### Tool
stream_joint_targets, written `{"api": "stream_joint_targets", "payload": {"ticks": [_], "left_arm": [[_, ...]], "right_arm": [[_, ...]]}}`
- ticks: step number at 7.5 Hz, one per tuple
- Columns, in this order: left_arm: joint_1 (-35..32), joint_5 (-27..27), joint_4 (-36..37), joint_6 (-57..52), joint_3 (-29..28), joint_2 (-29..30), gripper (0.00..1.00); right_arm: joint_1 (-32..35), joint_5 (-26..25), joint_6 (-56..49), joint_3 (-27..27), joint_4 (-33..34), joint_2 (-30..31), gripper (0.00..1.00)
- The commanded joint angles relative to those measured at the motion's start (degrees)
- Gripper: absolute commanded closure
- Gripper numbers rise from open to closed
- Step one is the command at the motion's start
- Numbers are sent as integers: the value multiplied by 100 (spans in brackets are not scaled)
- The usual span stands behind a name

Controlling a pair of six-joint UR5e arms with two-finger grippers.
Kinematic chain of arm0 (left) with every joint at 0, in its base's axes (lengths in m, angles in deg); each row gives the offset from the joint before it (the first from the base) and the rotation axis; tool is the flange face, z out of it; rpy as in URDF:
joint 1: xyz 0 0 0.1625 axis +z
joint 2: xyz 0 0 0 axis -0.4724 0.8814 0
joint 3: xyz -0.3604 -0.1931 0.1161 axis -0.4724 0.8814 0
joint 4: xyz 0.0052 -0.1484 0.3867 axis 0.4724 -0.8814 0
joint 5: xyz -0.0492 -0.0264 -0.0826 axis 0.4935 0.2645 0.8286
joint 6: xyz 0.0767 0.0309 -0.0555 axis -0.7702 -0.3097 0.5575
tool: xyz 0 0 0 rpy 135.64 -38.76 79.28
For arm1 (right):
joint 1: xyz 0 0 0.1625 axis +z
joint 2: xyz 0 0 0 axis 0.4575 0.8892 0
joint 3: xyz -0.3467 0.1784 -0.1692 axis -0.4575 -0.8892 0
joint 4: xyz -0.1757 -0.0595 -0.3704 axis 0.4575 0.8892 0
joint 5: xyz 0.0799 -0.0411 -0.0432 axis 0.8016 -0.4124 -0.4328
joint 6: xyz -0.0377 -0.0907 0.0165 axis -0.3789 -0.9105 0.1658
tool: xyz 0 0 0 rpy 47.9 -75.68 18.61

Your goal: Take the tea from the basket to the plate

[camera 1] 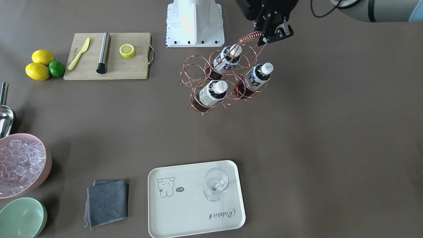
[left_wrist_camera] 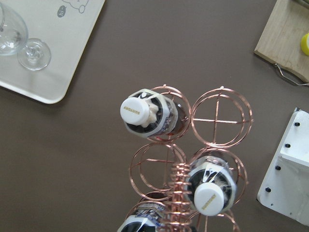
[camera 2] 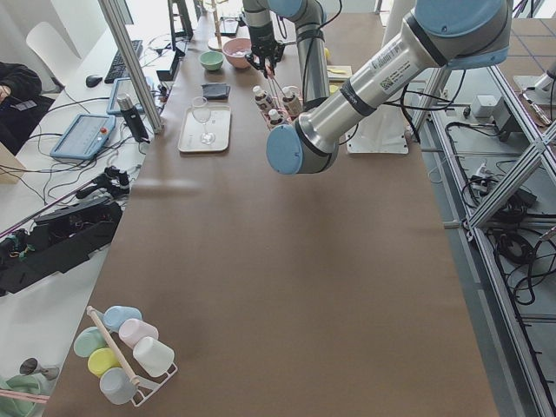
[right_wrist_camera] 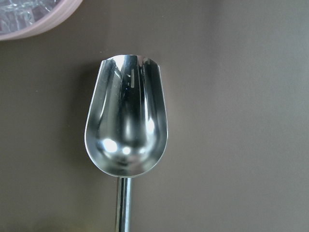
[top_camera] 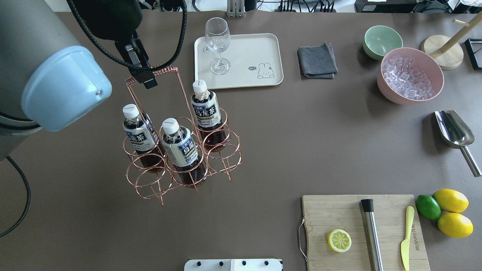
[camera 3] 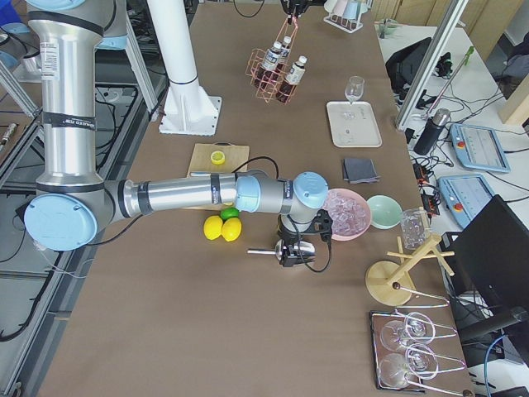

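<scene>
Three tea bottles stand upright in the basket, each dropped into its own wire ring. The tea in the basket's ring nearest the plate looks the easiest to take. The plate lies well apart from the basket and already carries a wine glass at the corner closest to the basket.

The left claw is pressed onto the coiled grip at the top of the basket's loop handle. The right claw hangs far from the basket over a metal scoop; whether it is spread or pressed together cannot be told.

The bottle appears full, so it probably has some heft for its size. Its thin clear wall would likely give under a hard squeeze, and the glossy label looks slippery. The rings hide the lower body, so the best hold seems to be the shoulder or neck just under the white cap, with a straight lift out of the basket. On the worktop the light wire basket may rise with the bottle unless something steadies it.
</scene>
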Motion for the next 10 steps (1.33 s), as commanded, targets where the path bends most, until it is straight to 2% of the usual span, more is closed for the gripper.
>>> {"api": "stream_joint_targets", "payload": {"ticks": [1,3,7,10], "left_arm": [[430,-68,-57,517,48,219,100],[984,-506,-301,737,92,237,100],[1108,-517,-329,834,39,509,100],[1819,-1061,-487,993,74,545,100]], "right_arm": [[9,-49,26,25,0,21,0],[52,-58,52,86,52,38,0],[53,-304,52,104,44,-14,0],[18,-164,69,324,44,-58,0]]}}
